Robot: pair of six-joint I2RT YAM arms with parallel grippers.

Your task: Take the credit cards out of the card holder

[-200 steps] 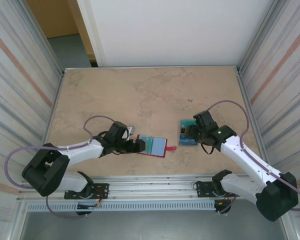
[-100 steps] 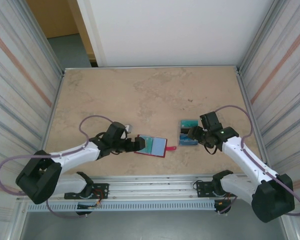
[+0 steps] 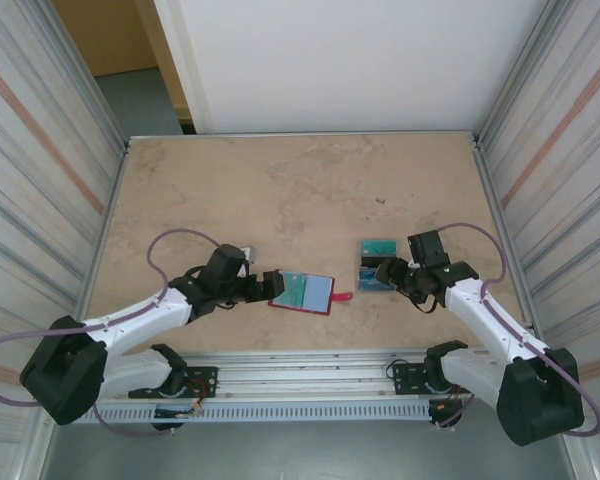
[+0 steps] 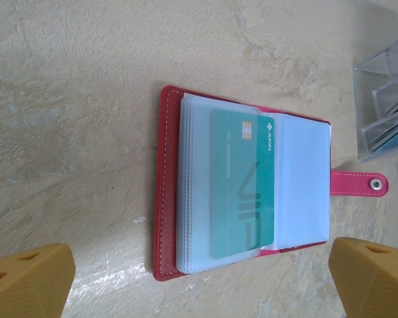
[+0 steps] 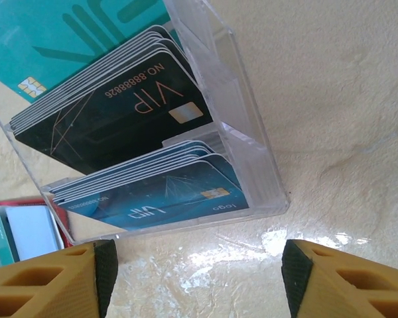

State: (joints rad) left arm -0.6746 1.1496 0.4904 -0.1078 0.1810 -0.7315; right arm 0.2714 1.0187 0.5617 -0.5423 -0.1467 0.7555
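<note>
The red card holder [image 3: 323, 303] lies spread open on the table near the front. A teal-green credit card [image 4: 242, 182] sits in its top clear sleeve, over a stack of sleeves. Its pinkish-red snap tab [image 4: 358, 183] points right. My left gripper [image 3: 272, 287] hovers at the holder's left edge, open wide with nothing between the yellow fingers [image 4: 26, 281]. Several more credit cards, teal, black and blue [image 5: 152, 192], stand in a clear plastic rack [image 3: 377, 265]. My right gripper [image 5: 199, 278] is open just short of the rack, touching nothing.
The clear rack [image 4: 388, 99] stands close to the right of the holder's tab. Corrugated metal walls [image 3: 40, 180] close in both sides, and a metal rail [image 3: 310, 365] runs along the near edge. The far half of the marbled tabletop [image 3: 300, 180] is bare.
The left gripper has opened wider and drawn back slightly left off the card holder's edge. The right gripper has come down a little, close by the rack.
</note>
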